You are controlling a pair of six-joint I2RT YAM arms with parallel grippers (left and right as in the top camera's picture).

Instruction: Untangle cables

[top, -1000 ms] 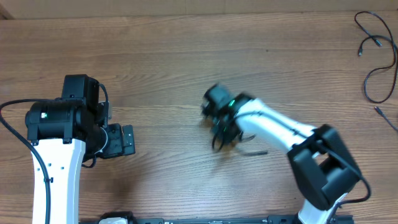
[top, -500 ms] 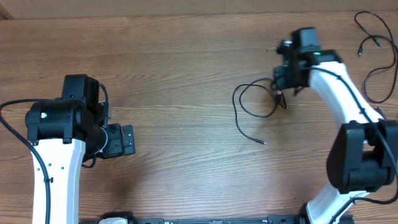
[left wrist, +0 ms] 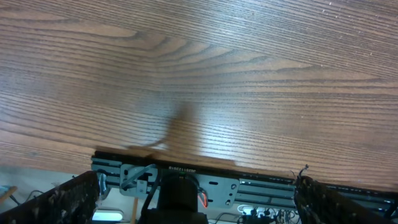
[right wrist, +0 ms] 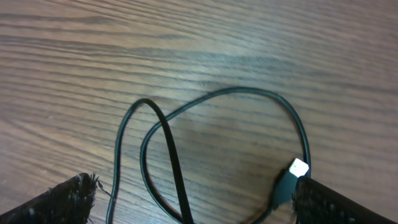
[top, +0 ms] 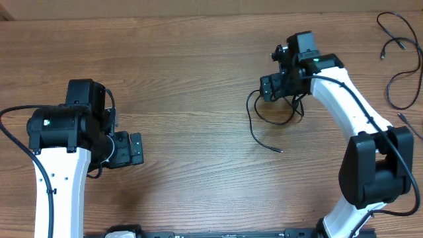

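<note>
One black cable lies in a loose loop on the wood right of centre, its thin tail ending near the middle. In the right wrist view the same cable crosses over itself, and its plug lies on the wood below the right finger. My right gripper hovers over the loop, open and holding nothing. More black cables lie spread at the far right edge. My left gripper stands open at the left, with nothing between its fingers.
The left wrist view looks down at the table's front edge, where a metal rail with wiring runs below the wood. The thicker black robot cable curls beside the left arm.
My right arm swung from the table's middle toward the far right, dragging a cable with it. Its jaws then opened and left the cable on the wood. The left arm stayed still.
</note>
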